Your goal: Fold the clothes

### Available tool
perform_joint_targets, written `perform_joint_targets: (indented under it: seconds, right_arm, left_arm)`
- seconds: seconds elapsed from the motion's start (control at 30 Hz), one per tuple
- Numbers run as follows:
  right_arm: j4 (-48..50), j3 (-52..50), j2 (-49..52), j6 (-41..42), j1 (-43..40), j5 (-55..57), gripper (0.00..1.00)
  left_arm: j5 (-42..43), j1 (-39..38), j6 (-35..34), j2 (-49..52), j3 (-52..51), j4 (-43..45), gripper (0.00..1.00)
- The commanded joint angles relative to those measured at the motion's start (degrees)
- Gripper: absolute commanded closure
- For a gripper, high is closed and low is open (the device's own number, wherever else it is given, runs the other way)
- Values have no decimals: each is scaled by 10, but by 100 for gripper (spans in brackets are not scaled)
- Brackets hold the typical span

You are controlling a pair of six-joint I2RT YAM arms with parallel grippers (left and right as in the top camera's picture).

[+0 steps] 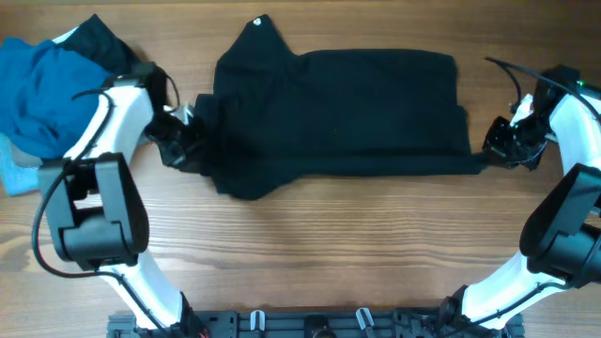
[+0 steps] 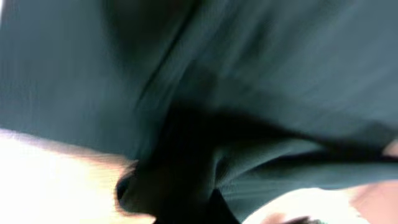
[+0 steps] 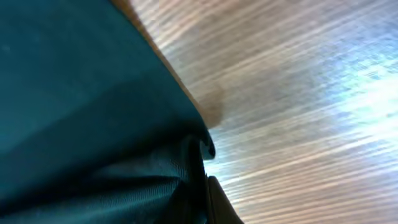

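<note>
The clothes, a plain black garment, lie spread across the middle of the wooden table, with a small white logo at the far edge. My left gripper is at the garment's left edge and shut on a bunch of the black fabric, which fills the left wrist view. My right gripper is at the garment's right front corner and shut on the fabric edge. The fingertips are hidden in the cloth.
A bright blue garment lies piled at the far left with some black fabric on it, and a light blue cloth beside it. Bare wooden table lies in front of the clothes.
</note>
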Motion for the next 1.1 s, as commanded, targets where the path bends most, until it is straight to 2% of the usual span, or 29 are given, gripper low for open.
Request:
perform_joint_targets:
  seconds: [0.0, 0.13, 0.27, 0.43, 0.5, 0.53, 0.6, 0.63, 0.67, 0.8, 0.93, 1.07]
  right_arm:
    - [23, -4, -10, 10, -4, -43, 96]
    - [34, -4, -10, -2, -3, -47, 96]
    - [56, -4, -10, -4, -1, -47, 96]
    - [96, -4, -10, -4, -1, -74, 95]
    - [104, -4, -10, -3, -1, -87, 95]
    - [108, -4, -10, -3, -1, -92, 92]
    - [114, -4, -9, -2, -1, -98, 59]
    - [115, -4, -9, -2, -1, -98, 40]
    - [113, -4, -9, -3, -1, -98, 37]
    - [94, -4, -9, -3, -1, -98, 36]
    - [75, -4, -9, -4, -1, -98, 36]
    - [45, -4, -9, -4, -1, -97, 36]
  left_arm:
    - [97, 8, -3, -7, 2, 57, 93]
    - [80, -7, -4, -7, 2, 84, 96]
    - [66, -5, -47, -7, 2, 124, 96]
    - [45, -7, -49, -1, 2, 172, 94]
    - [23, -7, -70, 0, 2, 174, 94]
    - [14, -7, -77, 0, 2, 175, 89]
    - [14, -8, -77, 0, 2, 174, 45]
    - [14, -9, -77, 0, 2, 169, 34]
    - [15, -11, -77, 0, 2, 162, 29]
    - [12, -38, -67, 0, 1, 109, 28]
    - [7, -86, -24, 0, -9, 86, 30]
    - [-66, -154, -14, 0, -43, 88, 29]
